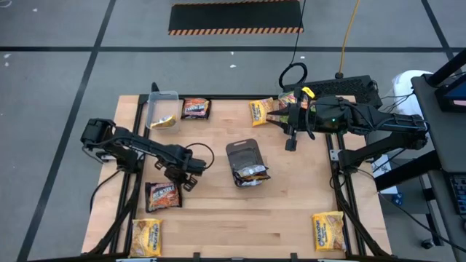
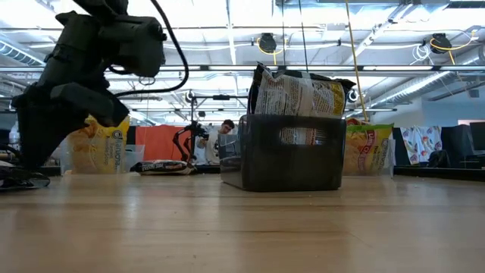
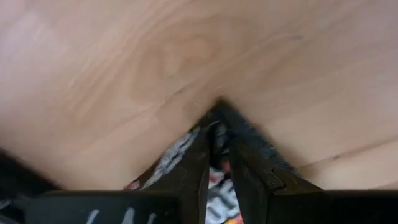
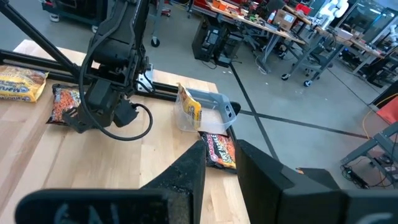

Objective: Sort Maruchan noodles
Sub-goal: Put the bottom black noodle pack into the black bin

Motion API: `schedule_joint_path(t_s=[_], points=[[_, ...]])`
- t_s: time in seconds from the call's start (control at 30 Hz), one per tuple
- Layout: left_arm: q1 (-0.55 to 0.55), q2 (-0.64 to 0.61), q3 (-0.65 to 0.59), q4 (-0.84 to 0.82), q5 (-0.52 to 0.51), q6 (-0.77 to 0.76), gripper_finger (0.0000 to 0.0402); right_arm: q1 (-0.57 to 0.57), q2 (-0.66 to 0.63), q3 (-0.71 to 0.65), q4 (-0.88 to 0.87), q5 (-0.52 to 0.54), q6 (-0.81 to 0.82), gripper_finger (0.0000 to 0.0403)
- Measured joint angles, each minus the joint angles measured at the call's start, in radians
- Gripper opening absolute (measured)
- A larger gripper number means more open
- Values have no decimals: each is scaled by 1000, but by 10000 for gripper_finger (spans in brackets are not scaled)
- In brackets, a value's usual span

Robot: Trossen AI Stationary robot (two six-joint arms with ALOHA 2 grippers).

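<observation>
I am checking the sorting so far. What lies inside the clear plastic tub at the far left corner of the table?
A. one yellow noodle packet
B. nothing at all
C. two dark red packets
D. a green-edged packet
A: in the high view the clear tub holds a single yellow packet, and the right wrist view shows the same yellow packet leaning inside it.

Stuff around my wooden table (image 1: 291, 196): dark grey tray (image 1: 244, 155) sits near the table's middle, clear plastic tub (image 1: 162, 107) at the table's far left corner. Off the table, a black-and-orange hazard-striped mat (image 1: 235, 17) lies on the floor beyond the far edge, with a yellow cable (image 1: 348, 36) running over the floor near it. In the low view a person (image 2: 226, 135) sits well behind the table.
</observation>
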Motion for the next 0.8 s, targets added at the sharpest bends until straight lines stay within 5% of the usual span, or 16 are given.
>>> schedule_joint_path(t_s=[0.23, 0.8], points=[[1, 0, 1, 133, -2, 39, 69, 0, 0, 0, 40, 0, -24, 84], [1, 0, 1, 61, -50, 81, 69, 0, 0, 0, 37, 0, -37, 84]])
